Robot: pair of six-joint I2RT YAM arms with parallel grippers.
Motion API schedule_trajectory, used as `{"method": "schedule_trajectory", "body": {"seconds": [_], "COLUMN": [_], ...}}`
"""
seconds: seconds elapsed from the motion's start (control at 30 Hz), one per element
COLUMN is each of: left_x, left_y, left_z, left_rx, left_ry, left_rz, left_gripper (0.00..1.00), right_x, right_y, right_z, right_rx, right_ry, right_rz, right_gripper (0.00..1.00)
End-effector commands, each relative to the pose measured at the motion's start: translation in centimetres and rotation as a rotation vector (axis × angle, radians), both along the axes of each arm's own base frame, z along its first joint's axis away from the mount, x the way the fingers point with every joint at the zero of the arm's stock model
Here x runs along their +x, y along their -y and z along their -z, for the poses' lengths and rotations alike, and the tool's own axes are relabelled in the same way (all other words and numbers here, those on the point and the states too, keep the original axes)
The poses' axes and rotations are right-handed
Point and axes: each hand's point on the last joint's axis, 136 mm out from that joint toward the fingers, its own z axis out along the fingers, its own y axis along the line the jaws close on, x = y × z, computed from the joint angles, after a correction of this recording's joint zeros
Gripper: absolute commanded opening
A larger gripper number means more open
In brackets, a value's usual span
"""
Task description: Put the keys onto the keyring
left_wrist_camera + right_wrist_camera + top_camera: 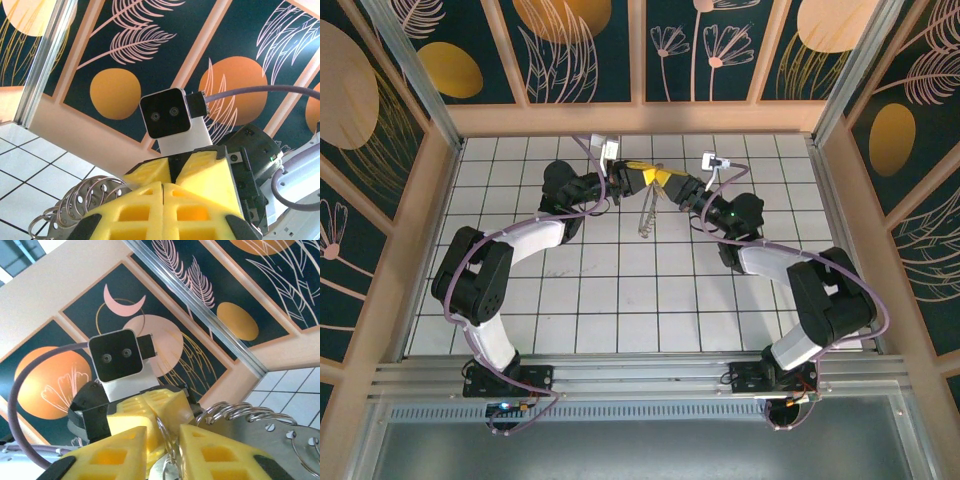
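Where the two arms meet at the upper centre of the top view, you find the left gripper (643, 175) and the right gripper (671, 183) tip to tip, raised off the white-tiled worktop (620, 300). The keyring (648, 214) hangs from that meeting point as a thin silvery strand. Judge this height as deliberate: it leaves the ring free to swing and be threaded. At this size you cannot pick a key out from the yellow tips.

Turn to the left wrist view. At bottom centre, the left jaws are pressed together with only a seam between the yellow pads. Silvery loops of the keyring (82, 197) fan out at the lower left beside them. The contact point is hidden, so treat a pinch on the ring as likely, not confirmed.

Check the right wrist view last. At the bottom, the right jaws stand a narrow gap apart with a loop of ring wire rising between them. You cannot tell whether the pads press it. A perforated metal plate (262, 437) with more loops lies at the lower right.
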Motion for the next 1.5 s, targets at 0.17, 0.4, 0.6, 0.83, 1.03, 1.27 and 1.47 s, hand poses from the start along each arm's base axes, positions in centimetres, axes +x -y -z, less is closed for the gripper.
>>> {"method": "schedule_trajectory", "body": {"seconds": [0.17,0.4,0.6,0.83,1.03,1.27,1.47], "left_x": [-1.4,-1.2,-0.9,-0.2,-0.3,0.2,0.9], "left_y": [0.1,0.2,-0.1,-0.3,-0.8,-1.5,-2.2], "left_z": [-1.9,-2.1,-2.9,-3.5,-4.9,-5.4,-5.4], "left_rx": [-0.038,-0.044,-0.055,-0.032,-0.028,-0.011,0.031], "left_ry": [0.074,0.066,0.06,0.067,0.096,0.107,0.118], "left_rz": [0.03,0.024,-0.008,-0.063,-0.078,-0.087,-0.088], "left_gripper": [0.0,0.0,0.19,0.37,0.43,0.46,0.48], "right_x": [-0.3,-0.3,0.1,0.8,1.4,2.1,2.3], "right_y": [0.0,0.1,0.2,0.3,0.2,0.6,0.5], "right_z": [-2.2,-2.0,-1.7,-1.5,-1.1,-0.6,-0.3], "right_rx": [0.077,0.074,0.05,0.002,-0.049,-0.092,-0.131], "right_ry": [0.069,0.068,0.067,0.065,0.059,0.054,0.064], "right_rz": [-0.049,-0.042,-0.031,-0.042,-0.061,-0.084,-0.128], "right_gripper": [0.07,0.0,0.0,0.0,0.0,0.0,0.0]}}
